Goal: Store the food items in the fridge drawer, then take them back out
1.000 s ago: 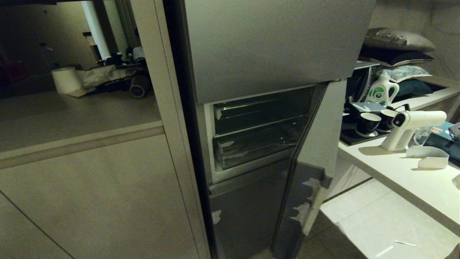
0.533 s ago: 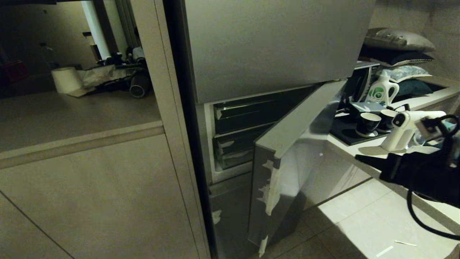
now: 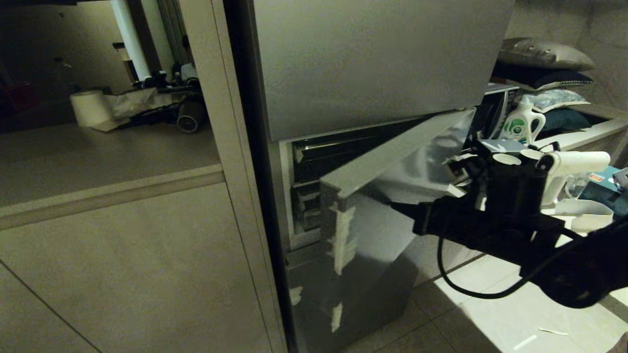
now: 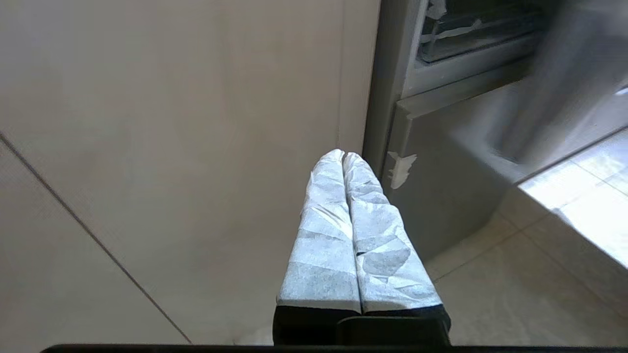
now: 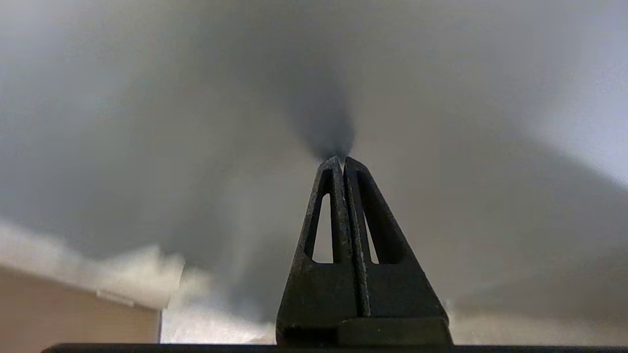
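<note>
Head view shows the fridge drawer [image 3: 306, 215] only as a sliver of clear plastic with white tape scraps, pushed in within the compartment and mostly hidden behind the grey door panel [image 3: 373, 235], which stands partly swung across the opening. The food items are nowhere to be seen in any view, so whether they lie inside the drawer cannot be told.

Just ahead of the right end effector [image 3: 395, 206] is the door panel's outer face; the closed black fingers come to a point at or very near that face, and the right wrist view shows them pressed together with nothing between them, the steel surface filling the picture beyond the tip. Contact itself cannot be confirmed. Behind the right end effector, off to its rear, the tabletop [image 3: 554, 250] carries a white spray gun [image 3: 564, 169], cups and a detergent bottle.

The step in hand looks like swinging the door with a closed fingertip. To do it well, the tip should bear flat on the panel away from the hinge, follow the door's arc, and not skid over the peeling tape [image 3: 341, 235].

The left end effector [image 4: 343, 157] hangs parked low beside the cabinet wall, its padded fingers shut and empty.
</note>
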